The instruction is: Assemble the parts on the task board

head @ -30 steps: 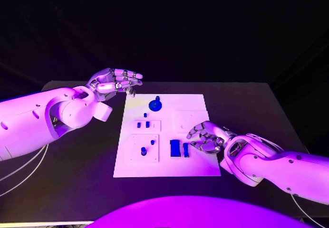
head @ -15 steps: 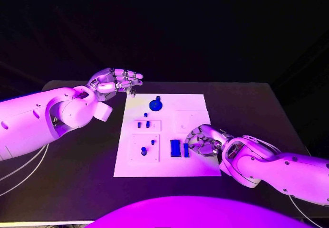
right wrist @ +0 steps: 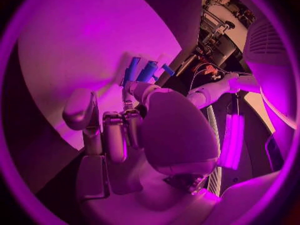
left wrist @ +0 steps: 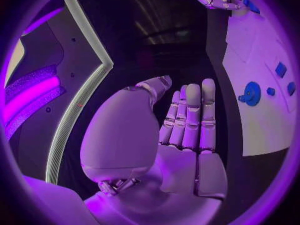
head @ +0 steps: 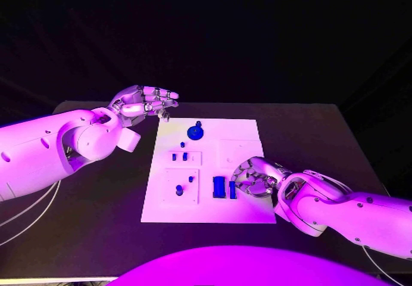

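The white task board (head: 244,202) lies mid-table. A round blue part (head: 196,131) stands near its far edge, with small blue pegs (head: 178,157) and another peg (head: 180,189) on its left half. Two upright blue blocks (head: 225,188) stand near its front. My right hand (head: 254,177) hovers low over the board just right of those blocks, fingers curled, fingertips (right wrist: 129,91) at the blocks (right wrist: 140,71); I see nothing lifted. My left hand (head: 143,102) is raised beyond the board's far left corner, fingers (left wrist: 190,115) straight and holding nothing, with the round part (left wrist: 252,93) to its side.
The black table (head: 94,202) surrounds the board (left wrist: 262,125), with bare surface on both sides and in front. My left forearm (head: 52,149) spans the table's left side, and my right forearm (head: 343,208) crosses the front right corner.
My right hand has slid left and a little nearer across the board, closing on the two blue blocks. The left hand has not moved.
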